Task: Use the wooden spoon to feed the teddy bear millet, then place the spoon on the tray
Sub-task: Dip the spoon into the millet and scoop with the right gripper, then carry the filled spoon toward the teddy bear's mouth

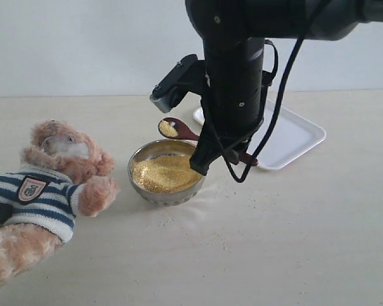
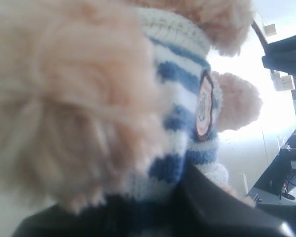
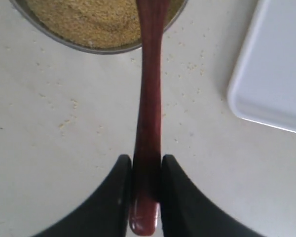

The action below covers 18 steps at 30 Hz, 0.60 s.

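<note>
Farthest from the right fingers (image 3: 116, 197), well beyond the spoon's tip, the teddy bear (image 1: 48, 191) is held up above the tabletop (image 1: 274, 248). In the left wrist view its striped shirt fills the middle of the frame. The left fingers (image 2: 227, 207) hold the bear at the shirt hem.

Next comes the steel bowl (image 1: 135, 167), heaped with millet (image 1: 165, 173). It sits below and just ahead of the right fingers, with loose grains scattered on the tabletop around it.

The right fingers are closed on the end of the wooden spoon (image 3: 150, 74). The handle runs out from them over the bowl's rim, and the spoon's head carries a small load of millet, lifted above the bowl's far edge.

My right arm drops steeply from the upper right, wrist pointing down. It hides the middle of the handle and a corner of the tray (image 1: 297, 134), which lies near the fingers on the side away from the bear.
</note>
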{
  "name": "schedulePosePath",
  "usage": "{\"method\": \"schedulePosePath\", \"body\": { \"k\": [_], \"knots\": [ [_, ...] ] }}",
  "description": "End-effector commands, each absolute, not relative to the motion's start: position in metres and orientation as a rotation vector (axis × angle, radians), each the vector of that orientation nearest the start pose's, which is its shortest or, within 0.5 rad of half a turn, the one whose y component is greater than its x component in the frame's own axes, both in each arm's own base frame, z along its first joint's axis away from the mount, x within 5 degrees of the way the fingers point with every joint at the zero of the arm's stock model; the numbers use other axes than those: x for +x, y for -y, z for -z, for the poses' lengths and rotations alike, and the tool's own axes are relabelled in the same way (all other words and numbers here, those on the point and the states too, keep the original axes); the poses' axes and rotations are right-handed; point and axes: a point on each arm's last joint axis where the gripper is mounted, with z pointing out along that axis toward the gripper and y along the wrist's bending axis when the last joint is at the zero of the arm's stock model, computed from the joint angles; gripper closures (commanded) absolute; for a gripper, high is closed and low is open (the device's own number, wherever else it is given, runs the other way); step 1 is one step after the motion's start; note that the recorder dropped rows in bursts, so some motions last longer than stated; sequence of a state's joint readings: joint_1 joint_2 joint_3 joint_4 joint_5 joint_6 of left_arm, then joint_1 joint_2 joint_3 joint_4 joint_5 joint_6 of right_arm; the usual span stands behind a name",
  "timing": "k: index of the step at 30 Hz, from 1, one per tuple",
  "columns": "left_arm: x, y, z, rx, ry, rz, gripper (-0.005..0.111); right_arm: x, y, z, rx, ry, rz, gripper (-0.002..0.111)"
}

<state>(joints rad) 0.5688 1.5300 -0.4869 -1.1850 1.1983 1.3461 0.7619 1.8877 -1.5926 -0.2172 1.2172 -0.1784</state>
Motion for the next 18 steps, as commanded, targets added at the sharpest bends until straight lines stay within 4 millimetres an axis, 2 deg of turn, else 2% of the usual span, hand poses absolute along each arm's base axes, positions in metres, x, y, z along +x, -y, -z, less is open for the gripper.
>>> {"method": "schedulePosePath", "body": {
  "k": [1, 7, 11, 18],
  "knots": [
    [0.195, -0.031, -0.172, -0.042, -2.367, 1.257, 0.100, 0.284, -0.256, -0.275, -1.375, -2.599, 0.052, 0.097],
    [0.195, -0.031, -0.172, -0.042, -2.367, 1.257, 0.100, 0.265, -0.254, -0.275, -1.369, -2.662, -0.134, 0.097],
    [0.195, -0.031, -0.172, -0.042, -2.367, 1.257, 0.100, 0.250, -0.238, -0.262, -1.393, -2.721, -0.105, 0.097],
    [0.195, -0.031, -0.172, -0.042, -2.367, 1.257, 0.100, 0.226, -0.216, -0.258, -1.392, -2.729, -0.105, 0.097]
  ]
}}
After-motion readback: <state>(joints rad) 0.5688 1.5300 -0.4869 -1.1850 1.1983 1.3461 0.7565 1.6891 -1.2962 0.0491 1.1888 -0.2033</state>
